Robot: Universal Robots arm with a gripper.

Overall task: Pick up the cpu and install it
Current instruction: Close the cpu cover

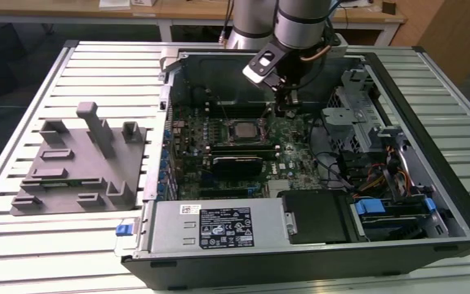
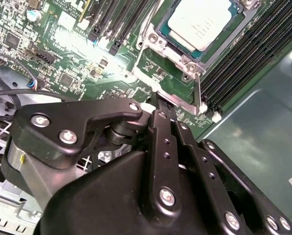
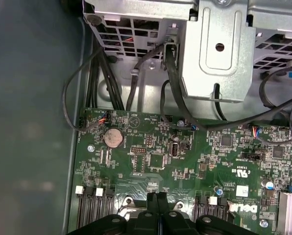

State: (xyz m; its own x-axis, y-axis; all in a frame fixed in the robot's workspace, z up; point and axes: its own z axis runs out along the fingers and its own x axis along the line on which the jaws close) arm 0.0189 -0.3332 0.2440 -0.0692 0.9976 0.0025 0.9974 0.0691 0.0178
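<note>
Silver sheet metal meets us first: the power supply box [image 1: 218,226] lies across the near end of the open computer case [image 1: 459,184], with a blue-handled drive bay [image 1: 379,206] just beside it toward the exterior view's right. The case rests on a slatted metal table [image 1: 22,245], where a grey moulded fixture [image 1: 76,165] stands at the exterior view's left, well apart from the arm.

Beyond the power supply we see the green motherboard [image 1: 292,160] lying flat in the case. The cpu [image 2: 201,22] sits in its socket frame [image 2: 158,54] near the middle of the board, pale silver top up, between rows of black memory slots [image 2: 244,54].

Just past the socket, toward the exterior view's right, hangs the gripper [image 3: 157,196]. Both wrist views show us its two black fingers [image 2: 163,142] pressed together along a thin seam, nothing between them. Their tips are near a corner of the socket frame and a thin metal lever [image 2: 197,93], apart from the cpu; whether they touch the board we cannot tell.

Farther on, in the first wrist view, a round coin battery [image 3: 112,138] sits on the board and black cables [image 3: 173,93] run up to a perforated metal cage [image 3: 219,54]. Behind the case we see a wooden desk [image 1: 178,9].
</note>
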